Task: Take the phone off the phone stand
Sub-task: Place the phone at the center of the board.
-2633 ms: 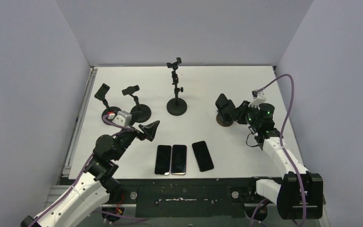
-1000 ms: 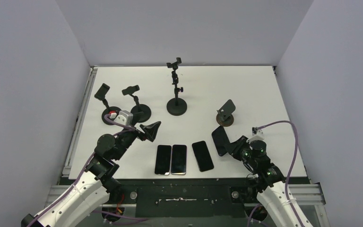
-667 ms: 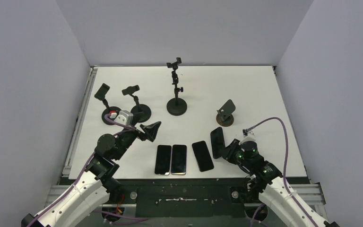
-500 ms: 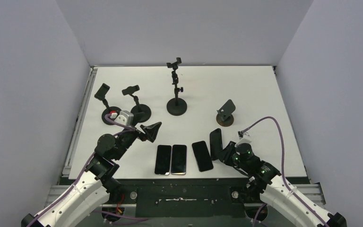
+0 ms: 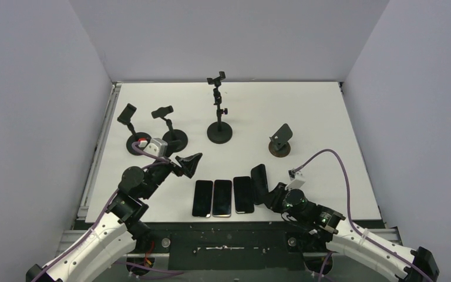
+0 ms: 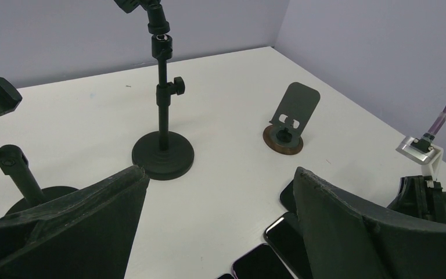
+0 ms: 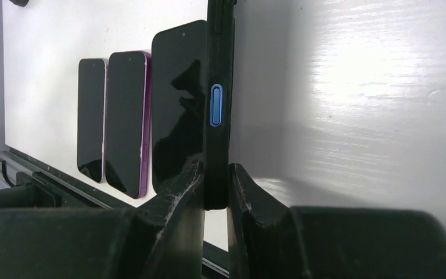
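Note:
My right gripper point(image 5: 275, 195) is shut on a black phone point(image 5: 259, 183), held on edge low over the table beside the row of phones; the right wrist view shows its edge with a blue side button point(image 7: 216, 104) between my fingers point(image 7: 186, 192). The small phone stand point(image 5: 280, 141) with a round brown base stands empty at mid right and also shows in the left wrist view point(image 6: 289, 122). My left gripper point(image 5: 189, 162) is open and empty, high over the table, behind and left of the phone row's left end.
Three phones lie flat in a row near the front edge: a dark one point(image 5: 202, 198), a purple-edged one point(image 5: 222, 197), another dark one point(image 5: 243, 194). A tall clamp stand point(image 5: 218, 111) stands at the back centre; two short clamp stands point(image 5: 165, 126) at the back left.
My right gripper took the black phone off the small stand and carried it toward the front and left, down next to the row. The third phone has straightened against the row. The left arm stayed still.

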### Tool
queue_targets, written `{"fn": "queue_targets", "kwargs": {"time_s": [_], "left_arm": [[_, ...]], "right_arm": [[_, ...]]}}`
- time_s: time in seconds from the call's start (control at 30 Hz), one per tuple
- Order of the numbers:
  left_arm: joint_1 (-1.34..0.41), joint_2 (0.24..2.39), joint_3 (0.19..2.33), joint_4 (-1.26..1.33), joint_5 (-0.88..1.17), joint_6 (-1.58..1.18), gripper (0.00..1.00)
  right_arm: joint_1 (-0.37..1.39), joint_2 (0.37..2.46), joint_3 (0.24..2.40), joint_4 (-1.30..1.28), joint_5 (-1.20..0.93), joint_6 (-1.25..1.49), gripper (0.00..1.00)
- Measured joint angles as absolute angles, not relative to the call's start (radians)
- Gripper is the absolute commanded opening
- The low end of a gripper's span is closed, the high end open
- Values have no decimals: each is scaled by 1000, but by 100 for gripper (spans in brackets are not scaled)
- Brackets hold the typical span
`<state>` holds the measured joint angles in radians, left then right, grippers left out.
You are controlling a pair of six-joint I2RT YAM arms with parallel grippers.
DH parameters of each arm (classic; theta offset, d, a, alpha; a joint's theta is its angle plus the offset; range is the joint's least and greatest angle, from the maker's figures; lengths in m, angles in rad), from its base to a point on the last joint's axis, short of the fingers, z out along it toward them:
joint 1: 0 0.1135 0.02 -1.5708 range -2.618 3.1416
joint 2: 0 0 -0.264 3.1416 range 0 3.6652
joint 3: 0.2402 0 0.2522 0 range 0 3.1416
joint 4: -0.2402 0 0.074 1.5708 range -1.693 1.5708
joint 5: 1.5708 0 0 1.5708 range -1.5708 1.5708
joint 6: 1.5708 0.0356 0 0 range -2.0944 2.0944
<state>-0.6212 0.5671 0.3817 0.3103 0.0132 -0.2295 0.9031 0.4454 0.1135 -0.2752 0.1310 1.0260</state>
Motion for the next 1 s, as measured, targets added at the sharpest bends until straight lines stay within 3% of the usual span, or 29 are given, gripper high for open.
{"fn": "queue_targets", "kwargs": {"time_s": [0.27, 0.53, 1.0], "left_arm": [[-625, 568, 382, 310, 13, -229, 95], [-627, 568, 382, 310, 13, -229, 96], [-628, 579, 382, 307, 12, -231, 97]], "right_arm": [[980, 434, 104, -308, 215, 1155, 1], [989, 465, 125, -364, 245, 1228, 34], [989, 443, 196, -596, 317, 1280, 66]]}}
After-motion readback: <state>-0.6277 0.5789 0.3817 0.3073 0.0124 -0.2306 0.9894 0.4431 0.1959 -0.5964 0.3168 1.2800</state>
